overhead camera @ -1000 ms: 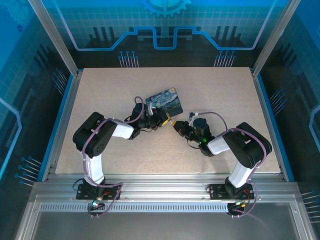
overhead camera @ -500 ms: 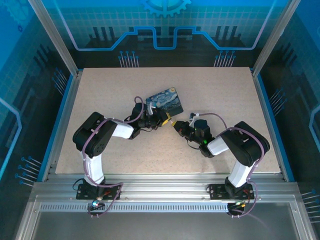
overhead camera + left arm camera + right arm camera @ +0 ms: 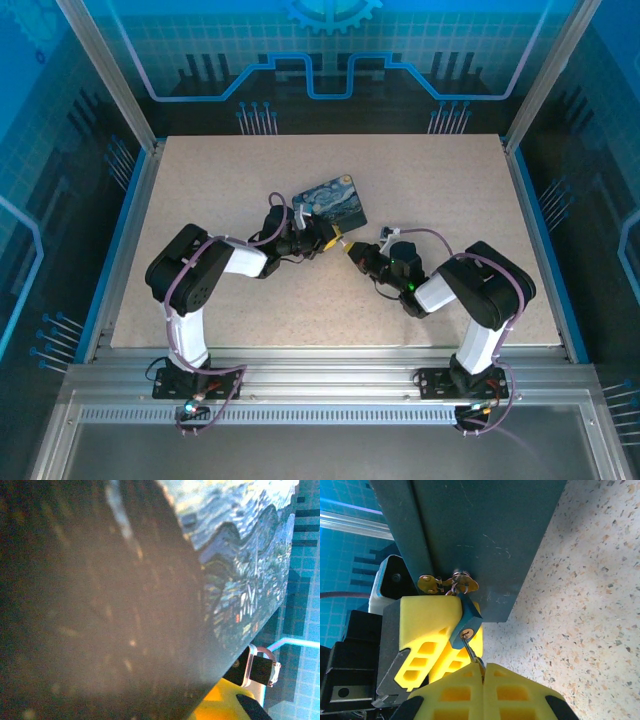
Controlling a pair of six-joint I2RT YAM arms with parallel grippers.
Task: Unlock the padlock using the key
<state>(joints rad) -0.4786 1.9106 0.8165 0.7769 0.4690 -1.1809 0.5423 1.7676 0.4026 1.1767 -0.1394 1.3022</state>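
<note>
The small blue padlock (image 3: 467, 619) hangs from the brass clasp (image 3: 447, 584) on the front of the dark-blue night-sky box (image 3: 330, 202). My left gripper (image 3: 326, 240) is shut on the padlock, its yellow fingers (image 3: 425, 620) pressed on either side of it. The thin metal key (image 3: 472, 647) runs from the padlock's keyhole down into my right gripper (image 3: 482, 669), which is shut on it. From above, the right gripper (image 3: 351, 250) meets the left one at the box's front corner. The box's painted lid (image 3: 240, 580) looms close in the left wrist view.
The box rests on the speckled tabletop (image 3: 420, 190), with bare table behind it and on both sides. Blue rails (image 3: 118, 240) edge the table left and right. Both arms fold in low toward the middle.
The right arm's elbow has edged slightly left. Both grippers, the padlock and the box have stayed where they were.
</note>
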